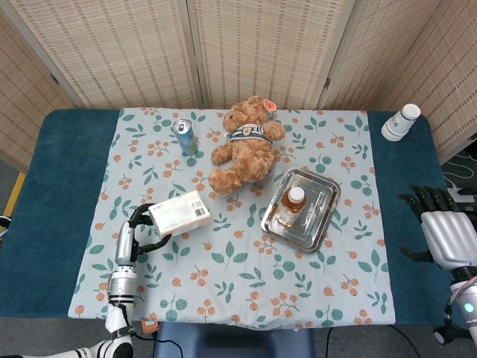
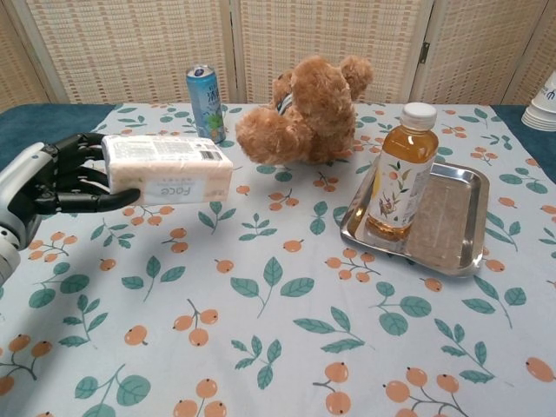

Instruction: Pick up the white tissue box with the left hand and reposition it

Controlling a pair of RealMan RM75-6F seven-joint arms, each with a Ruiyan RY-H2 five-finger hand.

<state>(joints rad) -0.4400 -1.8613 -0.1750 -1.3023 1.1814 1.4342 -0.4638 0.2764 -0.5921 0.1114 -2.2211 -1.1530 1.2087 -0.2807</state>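
Note:
The white tissue box (image 1: pixel 178 212) (image 2: pixel 167 168) is a soft plastic-wrapped pack with printing on its side. My left hand (image 1: pixel 133 233) (image 2: pixel 54 178) grips it by its left end and holds it level, left of the teddy bear and above the floral cloth. Whether it touches the cloth I cannot tell. My right hand (image 1: pixel 443 231) hangs over the table's blue right end with its fingers spread and nothing in them; the chest view does not show it.
A brown teddy bear (image 1: pixel 242 142) (image 2: pixel 308 109) lies at the back centre. A blue can (image 1: pixel 185 136) (image 2: pixel 205 102) stands left of it. A metal tray (image 1: pixel 317 216) (image 2: pixel 452 217) holds a tea bottle (image 1: pixel 292 206) (image 2: pixel 401 171). Stacked paper cups (image 1: pixel 401 121) stand at the back right.

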